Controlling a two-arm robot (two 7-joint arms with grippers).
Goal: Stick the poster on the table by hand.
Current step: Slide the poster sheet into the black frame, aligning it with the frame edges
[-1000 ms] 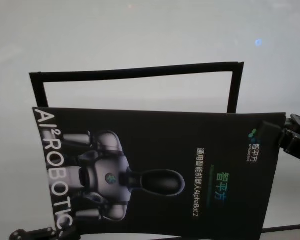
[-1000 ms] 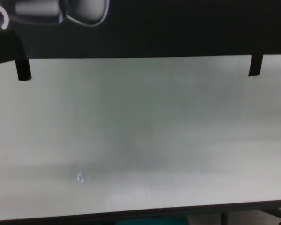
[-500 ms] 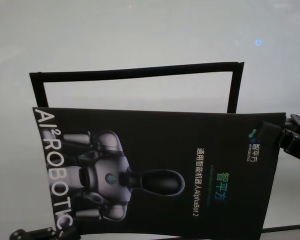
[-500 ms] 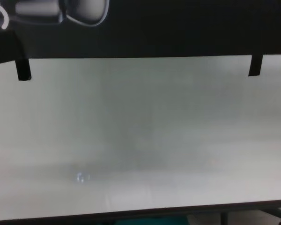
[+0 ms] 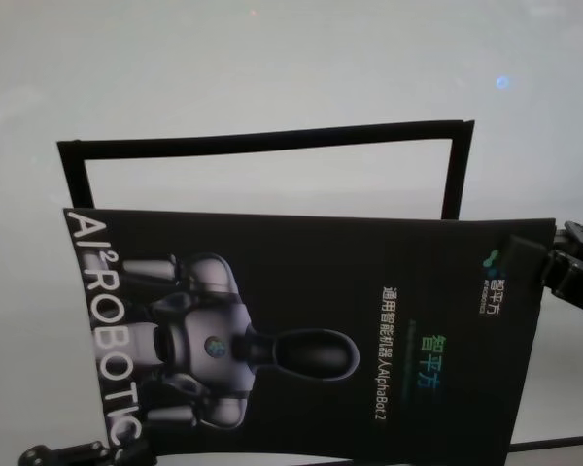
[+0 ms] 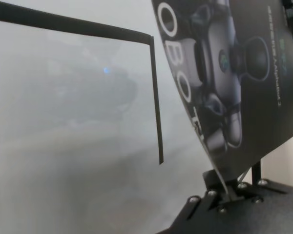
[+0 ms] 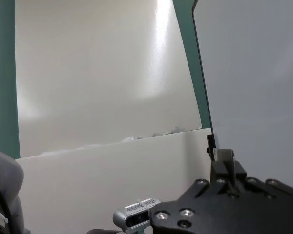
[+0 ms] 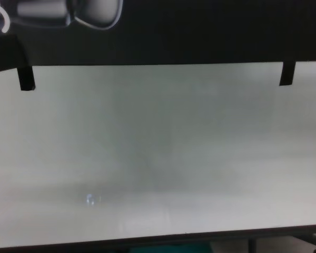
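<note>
The poster [image 5: 301, 335] is not yet on the table [image 5: 272, 78]: it is held up in the air above the near part of the tabletop, stretched between the two grippers, with the printed robot and the white letters facing up toward the head camera. The right gripper [image 5: 549, 267] pinches the poster's right edge near its far corner, and the left gripper [image 6: 223, 194] is closed on the near left corner, where the left wrist view shows the sheet clamped between its fingers [image 6: 216, 179]. On the table beyond the poster, narrow black tape strips [image 5: 262, 139] lie in an open frame, with a far side and two short sides; I judge that this frame marks the place where the poster should go. The poster covers only the near ends of these strips in the head view, so it seems not aligned with the frame yet. In the chest view the poster's lower edge [image 8: 163, 52] hangs clearly above the table surface. So the lifting and carrying appear done, and what is left is to lower the sheet into the frame, press it flat, and release. Compared with the earlier frames, I see no real difference: the poster and both grippers are in the same places, so the arms look paused.
</note>
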